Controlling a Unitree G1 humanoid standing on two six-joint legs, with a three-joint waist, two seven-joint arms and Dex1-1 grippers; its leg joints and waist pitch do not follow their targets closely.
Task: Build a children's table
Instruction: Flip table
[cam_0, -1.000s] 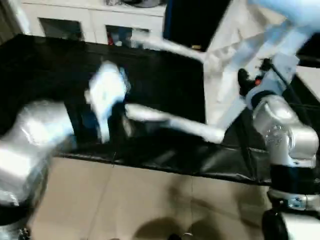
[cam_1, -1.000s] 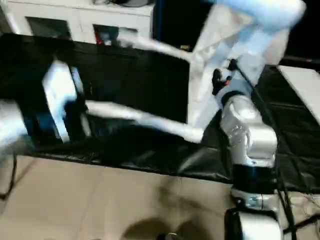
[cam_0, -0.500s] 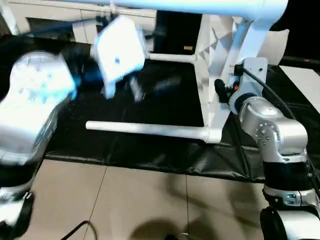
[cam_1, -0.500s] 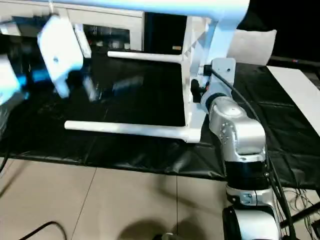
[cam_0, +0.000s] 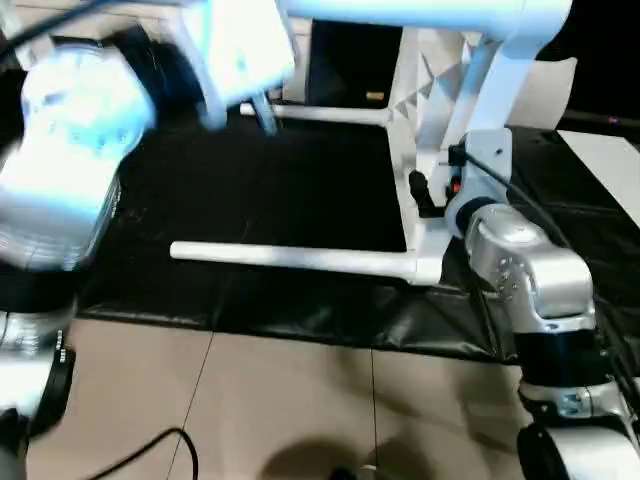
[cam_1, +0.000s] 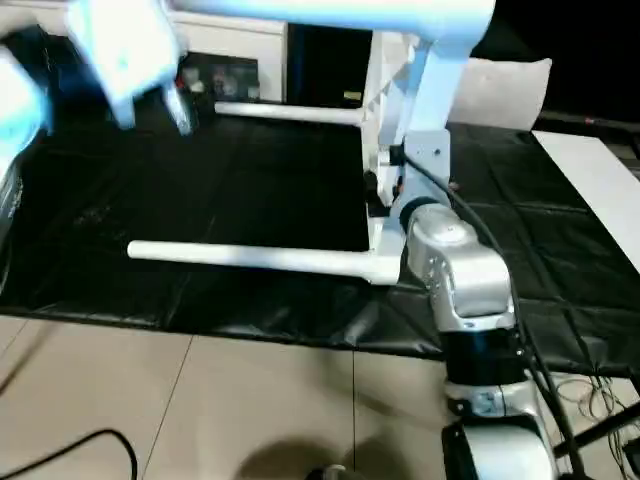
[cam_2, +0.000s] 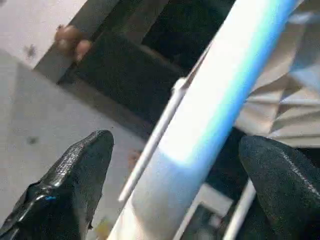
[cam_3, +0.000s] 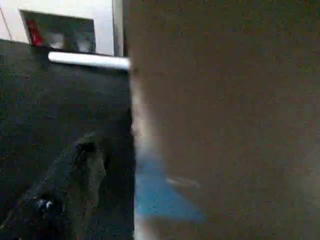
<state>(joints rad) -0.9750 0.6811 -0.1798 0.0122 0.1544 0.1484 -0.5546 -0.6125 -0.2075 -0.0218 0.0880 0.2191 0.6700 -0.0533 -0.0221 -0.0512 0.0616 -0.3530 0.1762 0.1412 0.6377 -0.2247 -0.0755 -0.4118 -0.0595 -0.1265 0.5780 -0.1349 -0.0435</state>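
Children's table (cam_0: 440, 150) lying sideways on black mat (cam_0: 300, 190); left gripper (cam_2: 175, 165) straddling upper leg (cam_2: 220, 110), fingers spread; right gripper's (cam_3: 75, 165) fingers open.

Left arm (cam_0: 60, 170) raised high, its end effector (cam_2: 175, 185) with fingers spread wide, right forearm (cam_0: 520, 270) bent upward, right end effector (cam_3: 60, 200) low beside it

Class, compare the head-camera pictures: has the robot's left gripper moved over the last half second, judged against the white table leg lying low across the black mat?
Yes. The left gripper has gone up and away from the low white table leg, toward the far edge of the black mat.
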